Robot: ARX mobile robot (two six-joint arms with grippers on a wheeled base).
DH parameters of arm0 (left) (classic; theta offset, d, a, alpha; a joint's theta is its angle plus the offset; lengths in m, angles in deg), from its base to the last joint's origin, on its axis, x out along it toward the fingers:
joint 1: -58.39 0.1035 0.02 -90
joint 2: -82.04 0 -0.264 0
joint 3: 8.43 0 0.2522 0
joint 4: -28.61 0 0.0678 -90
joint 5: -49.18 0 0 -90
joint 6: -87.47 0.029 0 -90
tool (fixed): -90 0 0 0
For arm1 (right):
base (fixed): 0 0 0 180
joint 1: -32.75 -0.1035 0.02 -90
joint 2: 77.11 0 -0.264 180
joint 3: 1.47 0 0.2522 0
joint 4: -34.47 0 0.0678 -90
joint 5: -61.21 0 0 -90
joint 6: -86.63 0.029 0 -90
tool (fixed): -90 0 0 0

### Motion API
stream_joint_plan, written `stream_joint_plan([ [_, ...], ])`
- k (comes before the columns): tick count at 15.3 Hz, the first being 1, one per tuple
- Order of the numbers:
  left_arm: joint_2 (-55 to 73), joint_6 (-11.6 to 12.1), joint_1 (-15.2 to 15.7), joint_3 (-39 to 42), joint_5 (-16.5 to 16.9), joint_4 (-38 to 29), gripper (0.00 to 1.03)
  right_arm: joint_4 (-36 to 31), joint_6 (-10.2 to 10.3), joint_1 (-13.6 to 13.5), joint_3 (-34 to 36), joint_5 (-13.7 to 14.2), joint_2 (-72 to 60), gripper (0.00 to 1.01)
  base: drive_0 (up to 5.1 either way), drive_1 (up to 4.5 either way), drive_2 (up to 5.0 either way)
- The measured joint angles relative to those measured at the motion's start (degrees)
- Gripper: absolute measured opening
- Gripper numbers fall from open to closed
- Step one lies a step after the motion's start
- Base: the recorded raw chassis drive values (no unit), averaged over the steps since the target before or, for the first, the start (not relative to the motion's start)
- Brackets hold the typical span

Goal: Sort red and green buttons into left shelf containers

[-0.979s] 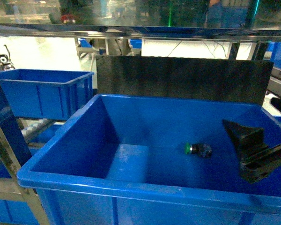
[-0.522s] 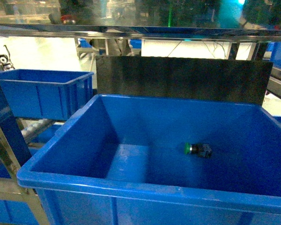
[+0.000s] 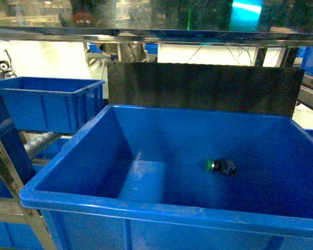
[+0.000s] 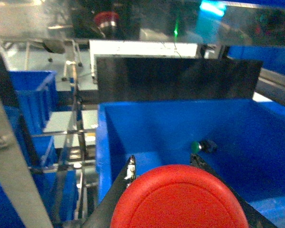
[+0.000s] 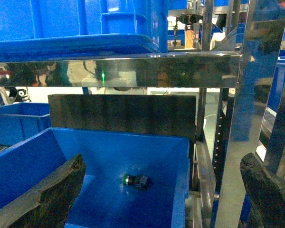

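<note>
Large blue bin (image 3: 94, 151): deep, rectangular, thick rolled rim, smooth sloping walls; fills the lower part of the head view, its near rim running along the bottom edge. Floor bare apart from one item.

Green button (image 3: 221, 166): small green cap, dark block body, lying on its side on the bin floor, right of centre, cap toward the left; well apart from every wall, with open floor all round. Also seen at (image 4: 203, 146) and (image 5: 135, 181).

Red button (image 4: 179, 198): wide red mushroom cap, filling the bottom of the left wrist view; body hidden beneath the cap.

Left gripper (image 4: 164, 164): closed about the red button, one dark finger at each side of the cap; held in front of the bin, short of its near rim (not seen in the head view).

Right gripper (image 5: 159, 199): fingers spread wide, nothing between them; held outside and higher than the bin, looking across its right rim (image 5: 187, 156).

Second blue bin (image 3: 47, 101): smaller in view, on the shelf to the left, apart from the large bin.

Dark panel (image 3: 203, 88): upright behind the far rim.

Metal shelf rail (image 3: 146, 34): horizontal, overhead.
</note>
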Motion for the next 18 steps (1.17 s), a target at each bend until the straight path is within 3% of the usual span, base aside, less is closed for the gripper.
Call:
stream_joint_plan([
  [4,17.27,2.71,-7.23,-0.85,-1.73,-13.05,0.27,0.02,0.0,0.0,0.0,0.0,0.0,0.98,0.0,0.0,0.0],
  [7,28.57,2.78,-9.33,-4.37,-4.26,-19.76,0.27,0.02,0.0,0.0,0.0,0.0,-0.02,0.98,0.0,0.0,0.0],
  [13,46.34,1.38,-8.41,-10.64,-4.07,-25.38,0.27,0.02,0.0,0.0,0.0,0.0,0.0,0.98,0.0,0.0,0.0],
  [18,57.7,-1.6,-8.5,-19.91,-4.04,-23.63,0.27,0.02,0.0,0.0,0.0,0.0,0.0,0.98,0.0,0.0,0.0],
])
